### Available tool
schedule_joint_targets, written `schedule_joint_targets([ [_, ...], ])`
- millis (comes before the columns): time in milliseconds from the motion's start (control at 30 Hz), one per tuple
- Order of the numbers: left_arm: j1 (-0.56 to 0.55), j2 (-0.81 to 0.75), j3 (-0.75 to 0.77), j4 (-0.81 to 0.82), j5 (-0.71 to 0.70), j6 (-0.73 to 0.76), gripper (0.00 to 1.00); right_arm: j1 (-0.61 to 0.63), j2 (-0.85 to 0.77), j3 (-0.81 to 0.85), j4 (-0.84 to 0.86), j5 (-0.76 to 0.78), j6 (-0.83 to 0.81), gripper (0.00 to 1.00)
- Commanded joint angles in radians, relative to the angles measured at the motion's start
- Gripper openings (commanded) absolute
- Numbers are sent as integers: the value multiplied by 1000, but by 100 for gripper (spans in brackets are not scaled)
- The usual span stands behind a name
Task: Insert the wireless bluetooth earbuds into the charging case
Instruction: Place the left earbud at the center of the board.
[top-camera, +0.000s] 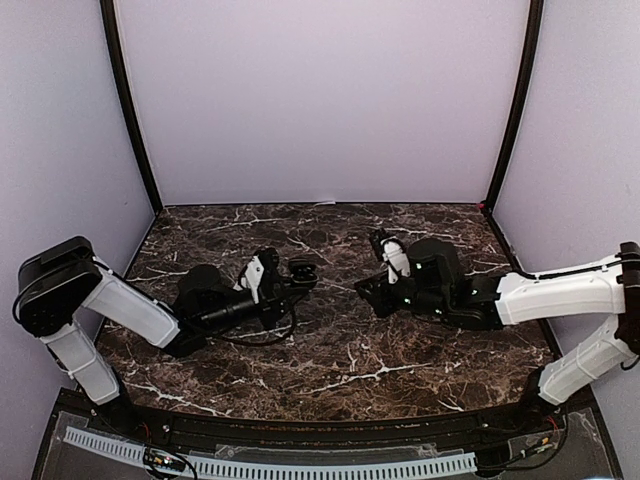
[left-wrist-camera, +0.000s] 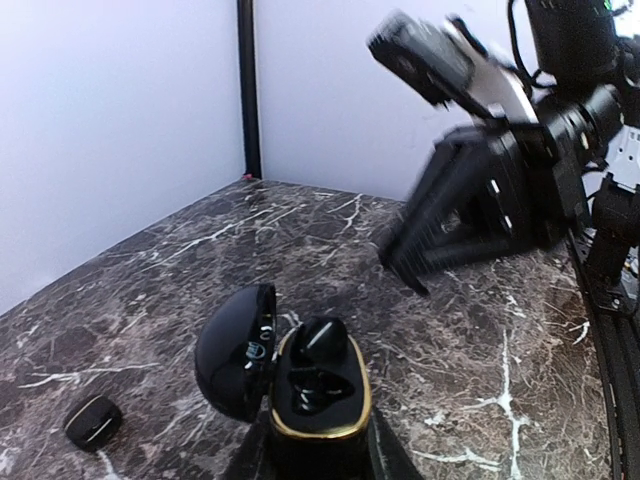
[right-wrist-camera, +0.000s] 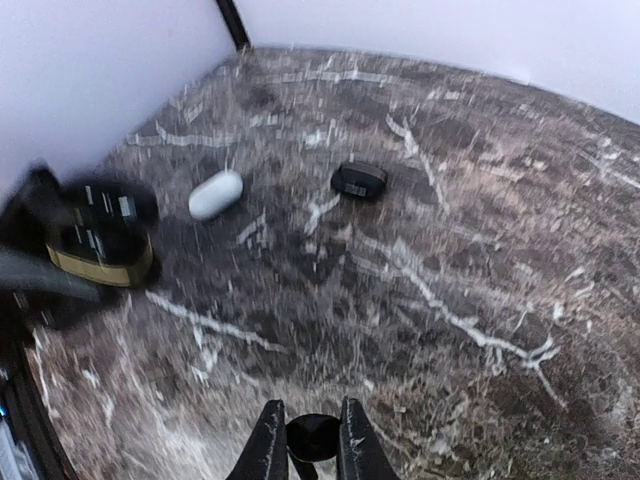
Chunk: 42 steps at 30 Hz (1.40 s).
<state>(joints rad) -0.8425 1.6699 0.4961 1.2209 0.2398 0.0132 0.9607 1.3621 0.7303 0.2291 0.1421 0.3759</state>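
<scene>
My left gripper (left-wrist-camera: 320, 455) is shut on the base of a black charging case with a gold rim (left-wrist-camera: 322, 415) and holds it upright. The lid (left-wrist-camera: 232, 352) stands open to the left. One black earbud (left-wrist-camera: 322, 340) sits in the far slot; the near slot is empty. My right gripper (right-wrist-camera: 313, 445) is shut on a black earbud (right-wrist-camera: 313, 437), above the table and to the right of the case (right-wrist-camera: 98, 248). In the top view the left gripper (top-camera: 298, 272) and right gripper (top-camera: 372, 292) face each other mid-table.
A closed black case (right-wrist-camera: 358, 180) lies loose on the marble table (right-wrist-camera: 480, 260); it also shows in the left wrist view (left-wrist-camera: 93, 422). A white oval, case-sized piece (right-wrist-camera: 215, 194) lies beside it. Walls enclose the table at the back and sides.
</scene>
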Motion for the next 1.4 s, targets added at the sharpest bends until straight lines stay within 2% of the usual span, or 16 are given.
schedule_joint_targets([
  [0, 39, -130, -25, -197, -59, -4, 10, 45, 64, 40, -168, -82, -135, 9],
  [167, 80, -208, -51, -293, -50, -8, 10, 49, 138, 124, -325, -110, -319, 5],
  [333, 103, -266, -84, -332, -46, -22, 10, 46, 328, 309, -499, -132, -335, 0],
  [467, 119, -296, -111, -338, -23, -37, 10, 46, 483, 456, -642, -124, -349, 0],
  [700, 134, -327, -128, -351, 15, -47, 10, 47, 549, 559, -772, -179, -425, 3],
  [967, 135, -326, -132, -350, 28, -47, 10, 46, 606, 612, -862, -119, -454, 18],
  [1000, 135, -326, -133, -351, 28, -47, 10, 46, 607, 614, -864, -112, -451, 21],
  [1067, 134, -326, -134, -351, 29, -47, 10, 47, 603, 611, -859, -101, -443, 36],
  [1133, 135, -326, -133, -351, 30, -48, 10, 47, 595, 606, -858, -94, -438, 41],
  [1233, 135, -328, -132, -353, 34, -51, 10, 46, 575, 592, -853, -85, -426, 55],
  [1300, 135, -331, -134, -353, 35, -53, 10, 46, 558, 574, -845, -93, -414, 61],
  [1367, 135, -335, -137, -353, 34, -56, 10, 47, 546, 558, -840, -93, -403, 62],
])
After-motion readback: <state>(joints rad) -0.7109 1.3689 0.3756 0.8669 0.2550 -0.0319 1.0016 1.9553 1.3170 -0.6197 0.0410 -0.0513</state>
